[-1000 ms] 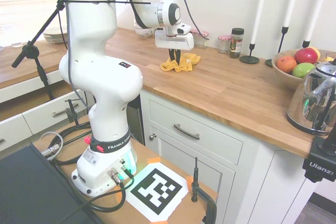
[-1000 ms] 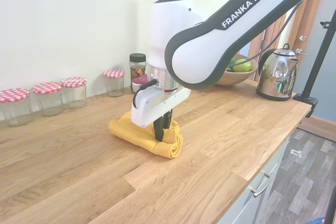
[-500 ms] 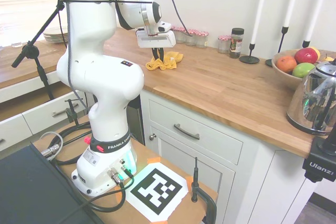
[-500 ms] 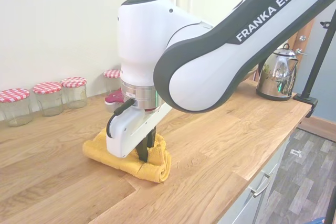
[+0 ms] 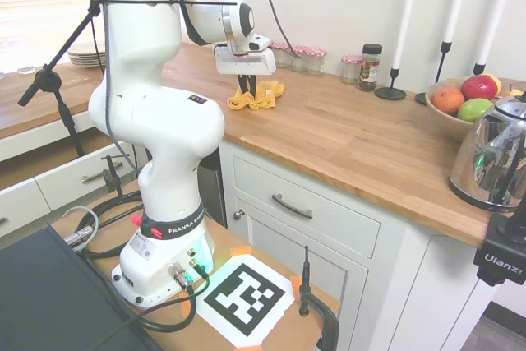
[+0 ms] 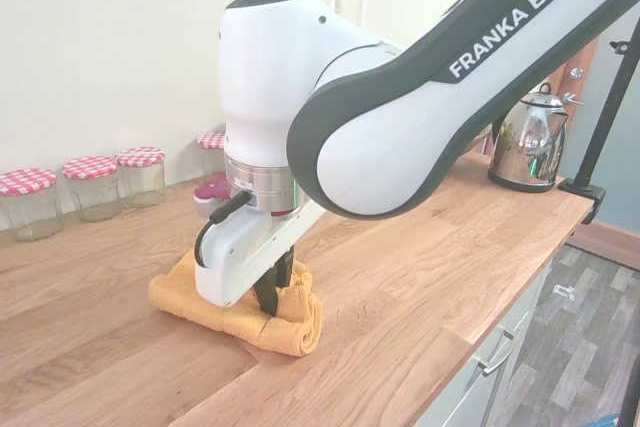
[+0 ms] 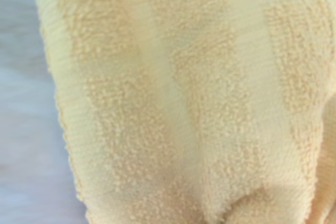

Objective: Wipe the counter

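Hand [image 6: 270, 299] pinches the yellow cloth [image 6: 215, 307], pressed flat on the table [image 6: 420, 257]. Recommend steady downward pressure, overlapping strokes, avoiding the jars [image 6: 95, 185].

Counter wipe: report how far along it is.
Done: the gripper has the yellow towel pinched and pressed flat on the counter. In hand: a wiping stroke by the gingham-lidded jars. Left: the long stretch toward the fruit bowl and kettle; no wiped trace shows, so coverage is unclear.
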You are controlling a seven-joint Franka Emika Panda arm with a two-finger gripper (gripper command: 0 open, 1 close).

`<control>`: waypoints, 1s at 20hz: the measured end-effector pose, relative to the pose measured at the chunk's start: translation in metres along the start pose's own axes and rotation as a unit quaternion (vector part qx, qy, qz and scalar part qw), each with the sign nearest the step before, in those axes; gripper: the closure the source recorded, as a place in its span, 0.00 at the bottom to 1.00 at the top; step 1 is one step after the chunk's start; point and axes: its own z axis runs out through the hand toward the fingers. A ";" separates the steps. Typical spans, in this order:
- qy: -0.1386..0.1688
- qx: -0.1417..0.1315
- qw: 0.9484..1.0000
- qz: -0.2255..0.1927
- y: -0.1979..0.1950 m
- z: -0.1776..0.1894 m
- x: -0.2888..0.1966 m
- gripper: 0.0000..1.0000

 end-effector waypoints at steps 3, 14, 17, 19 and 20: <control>-0.012 0.007 1.000 0.014 0.027 0.004 0.036 1.00; -0.043 0.041 0.996 0.070 0.165 0.020 0.154 1.00; -0.046 0.051 0.994 0.091 0.216 0.024 0.181 1.00; -0.046 0.057 0.992 0.103 0.246 0.026 0.194 1.00; -0.046 0.060 0.991 0.108 0.258 0.027 0.199 1.00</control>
